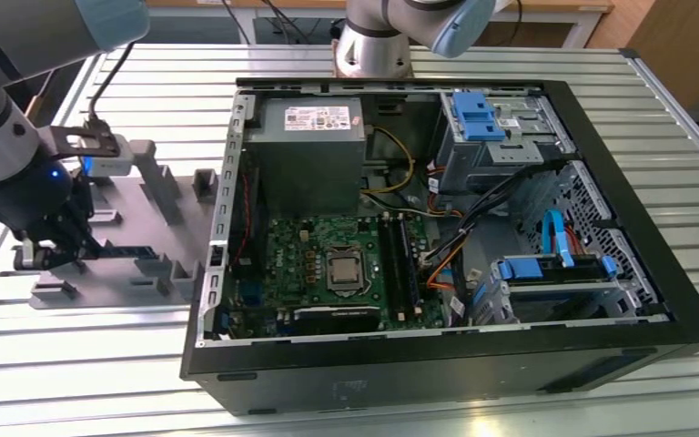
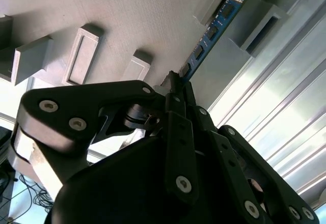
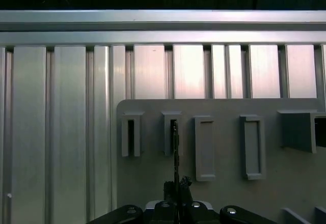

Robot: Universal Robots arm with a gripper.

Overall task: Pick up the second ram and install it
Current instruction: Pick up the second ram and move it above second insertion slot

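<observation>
In the exterior view, the gripper (image 1: 48, 255) is seen lowered over a flat grey fixture plate (image 1: 131, 218) that lies on a ribbed aluminium table (image 1: 83, 364). It is on the exterior view's left, well apart from the open black computer case (image 1: 447, 373) and its green motherboard (image 1: 325, 264).

In the second wrist view, the second ram (image 2: 214, 23) is shown as a slim, flat stick with a blue label strip and black chips. Its long axis runs straight out from the gripper (image 2: 175, 79), whose black, bolted fingers (image 2: 178, 127) are pinched narrowly on its near end. Its far end is seen between raised grey blocks of the matt plate (image 2: 127, 15).

In the first wrist view, the second ram (image 3: 175, 147) is seen edge-on as a thin dark line. It points away from the gripper (image 3: 177, 186), and its far end is met by a slotted rectangular block (image 3: 167, 135). Whether it is seated there cannot be told.
</observation>
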